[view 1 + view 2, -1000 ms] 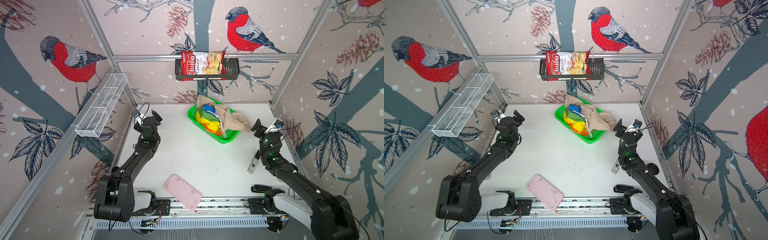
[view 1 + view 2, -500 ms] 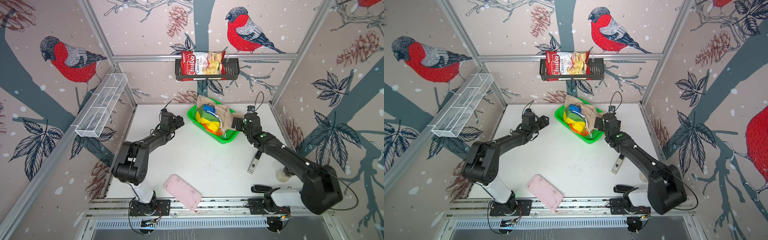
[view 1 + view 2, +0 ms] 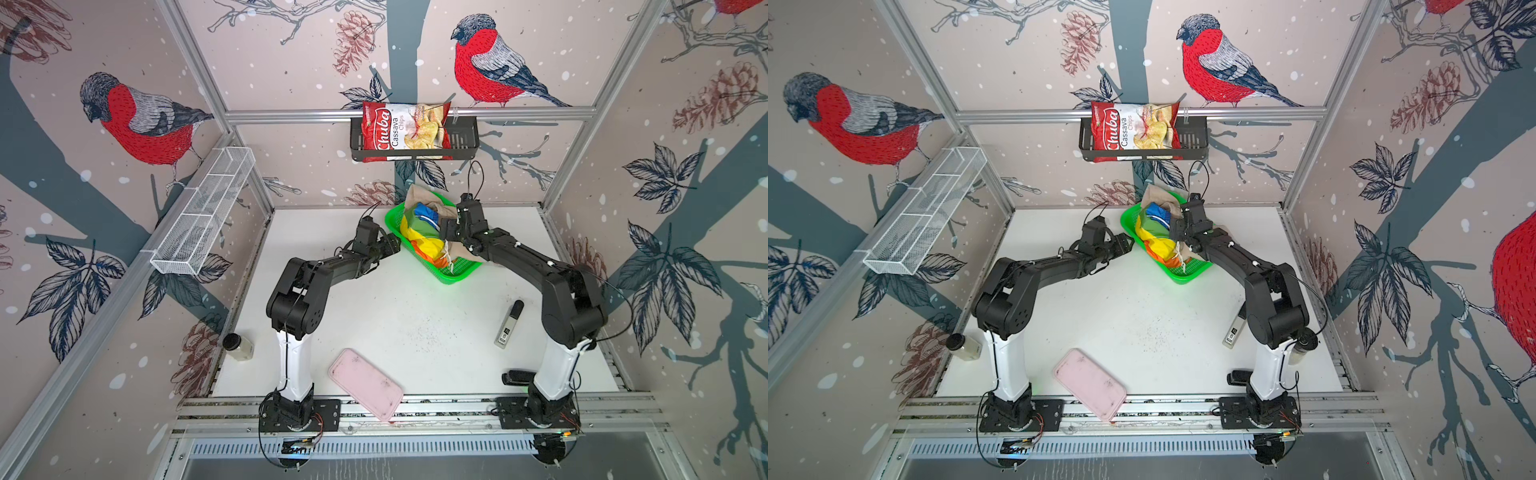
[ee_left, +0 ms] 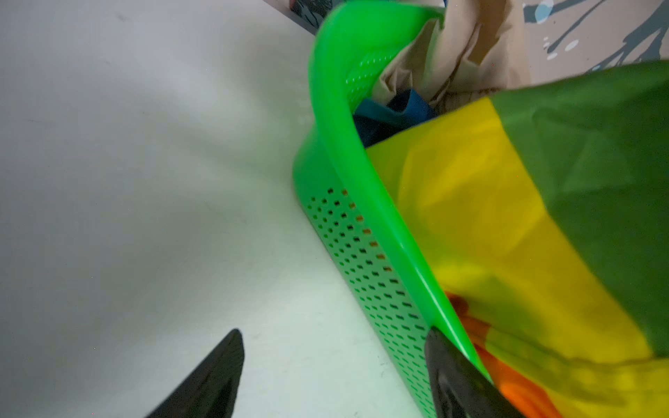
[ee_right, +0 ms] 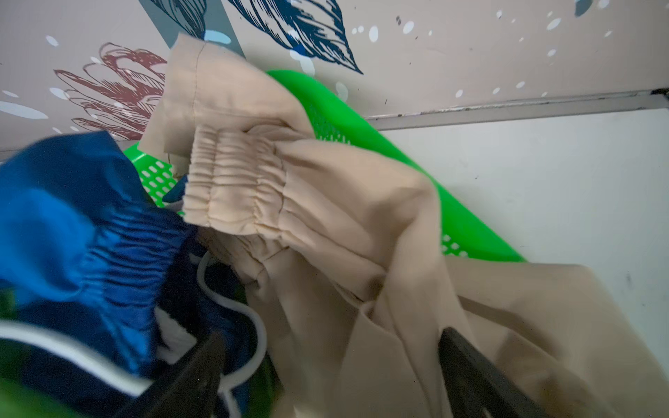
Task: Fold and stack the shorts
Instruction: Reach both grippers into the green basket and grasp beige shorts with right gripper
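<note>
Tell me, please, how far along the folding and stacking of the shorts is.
Done: nothing; the beige shorts and the striped shorts lie crumpled in the green basket. In hand: the right jaws stand open over beige cloth, and the left jaws stand open at the basket's side wall; neither grips yet. Left: taking both pairs out, folding each and stacking them.

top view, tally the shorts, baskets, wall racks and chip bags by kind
pairs of shorts: 2, plain beige cloth shorts and shiny rainbow-striped shorts
baskets: 1, green plastic mesh basket
wall racks: 2, black metal rack and white wire mesh rack
chip bags: 1, red cassava chips bag
total: 6
</note>
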### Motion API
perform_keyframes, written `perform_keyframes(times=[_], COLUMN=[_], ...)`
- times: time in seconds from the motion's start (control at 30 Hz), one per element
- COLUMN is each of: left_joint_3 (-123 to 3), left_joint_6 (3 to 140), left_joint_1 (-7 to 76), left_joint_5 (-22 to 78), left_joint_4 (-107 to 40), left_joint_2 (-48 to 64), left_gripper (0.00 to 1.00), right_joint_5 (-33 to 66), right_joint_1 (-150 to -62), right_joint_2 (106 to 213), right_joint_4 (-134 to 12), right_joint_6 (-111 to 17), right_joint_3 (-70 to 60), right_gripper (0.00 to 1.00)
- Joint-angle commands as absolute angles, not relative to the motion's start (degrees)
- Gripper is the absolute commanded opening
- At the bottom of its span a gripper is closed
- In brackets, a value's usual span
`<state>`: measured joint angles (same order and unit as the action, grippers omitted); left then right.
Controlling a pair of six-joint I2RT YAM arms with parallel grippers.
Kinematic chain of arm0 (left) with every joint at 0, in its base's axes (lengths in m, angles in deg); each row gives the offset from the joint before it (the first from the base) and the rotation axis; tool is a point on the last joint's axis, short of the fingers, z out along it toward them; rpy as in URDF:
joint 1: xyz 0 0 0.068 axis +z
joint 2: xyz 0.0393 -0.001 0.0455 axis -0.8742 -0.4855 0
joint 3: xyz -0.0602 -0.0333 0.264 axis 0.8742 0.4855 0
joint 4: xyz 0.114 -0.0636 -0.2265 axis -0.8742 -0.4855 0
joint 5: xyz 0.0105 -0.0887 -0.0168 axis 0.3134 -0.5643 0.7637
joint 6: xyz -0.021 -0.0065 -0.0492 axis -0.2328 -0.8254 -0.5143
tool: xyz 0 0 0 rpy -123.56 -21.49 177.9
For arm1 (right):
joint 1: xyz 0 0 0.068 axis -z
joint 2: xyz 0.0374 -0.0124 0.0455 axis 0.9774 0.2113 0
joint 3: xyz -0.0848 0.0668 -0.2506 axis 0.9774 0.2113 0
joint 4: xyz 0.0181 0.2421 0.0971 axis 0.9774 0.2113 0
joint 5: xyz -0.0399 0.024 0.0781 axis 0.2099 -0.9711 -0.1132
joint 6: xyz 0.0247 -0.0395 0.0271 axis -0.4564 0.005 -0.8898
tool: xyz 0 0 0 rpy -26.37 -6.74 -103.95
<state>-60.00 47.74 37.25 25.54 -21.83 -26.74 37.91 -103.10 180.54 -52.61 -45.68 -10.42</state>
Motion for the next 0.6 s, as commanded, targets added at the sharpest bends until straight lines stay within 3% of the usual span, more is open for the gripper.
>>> perform_keyframes(times=[0.0, 0.07, 0.17, 0.57], left_joint_3=[-63.1, -65.1, -66.6, -77.9], left_joint_6=[47.2, 47.2, 47.5, 46.7], left_joint_1=[35.4, 34.0, 32.3, 28.3], left_joint_5=[23.1, 23.2, 23.1, 20.5], left_joint_4=[-21.6, -22.6, -22.9, -26.5], left_joint_2=[-29.1, -30.5, -31.7, -39.1], left_gripper=[0.77, 0.76, 0.76, 0.76], right_joint_5=[34.8, 34.4, 34.0, 40.5], right_joint_1=[-102.6, -101.6, -100.2, -97.6], right_joint_2=[182.2, 181.2, 178.2, 159.1], right_joint_4=[-52.2, -52.7, -51.7, -43.1], right_joint_6=[-46.4, -47.5, -48.5, -48.6], right_joint_3=[-12.9, -12.8, -13.4, -22.2], right_gripper=[0.62, 0.33, 0.01, 0.0])
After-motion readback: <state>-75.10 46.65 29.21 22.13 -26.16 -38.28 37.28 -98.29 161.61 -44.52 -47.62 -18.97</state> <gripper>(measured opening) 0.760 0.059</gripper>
